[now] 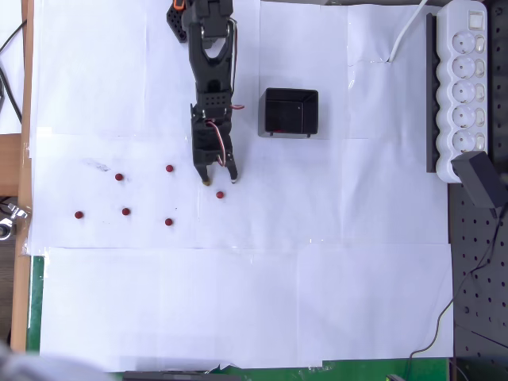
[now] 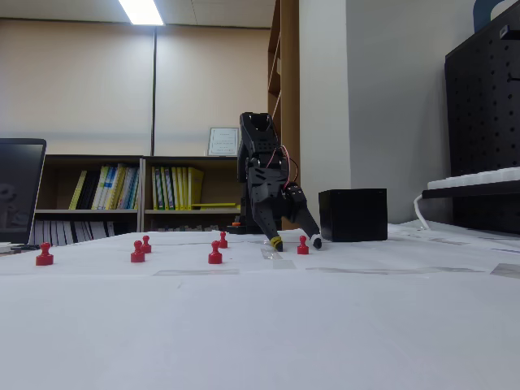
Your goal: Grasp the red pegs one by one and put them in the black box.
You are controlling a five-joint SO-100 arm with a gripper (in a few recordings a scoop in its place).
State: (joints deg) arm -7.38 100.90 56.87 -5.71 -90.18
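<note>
Nearest in the overhead view, toward 6 o'clock of the picture: bare white paper sheets (image 1: 238,302) taped over the table.

Farther up, left of centre: five red pegs (image 1: 126,211) scattered loosely, all standing upright and well apart from each other. Front row of three: left peg (image 1: 78,214), middle peg as marked, right peg (image 1: 168,222). Behind them two more, rear left peg (image 1: 119,177) and rear right peg (image 1: 170,168). Same cluster seen sideways in the fixed view, bright red, spread from the left edge to centre (image 2: 138,253).

At about 3 o'clock from that cluster: lone peg (image 1: 220,194), (image 2: 302,245), upright on the paper.

Just past the lone peg, at its 12 o'clock in the overhead view: gripper (image 1: 221,179), (image 2: 296,242), tips down at the paper, jaws spread wide, nothing held. Lone peg just beside the fingertips, in line with the gap between them; apart from both in the overhead view. Black arm (image 1: 210,71) running up to 12 o'clock of the picture.

At roughly 1 o'clock from the gripper, well apart: black box (image 1: 290,111), (image 2: 353,214), open top, glossy inside; contents not clear enough to tell.

Far right, at 3 o'clock from the box: white power strip (image 1: 464,79).

Farthest back in the fixed view: bookshelf (image 2: 162,191) against the wall.
</note>
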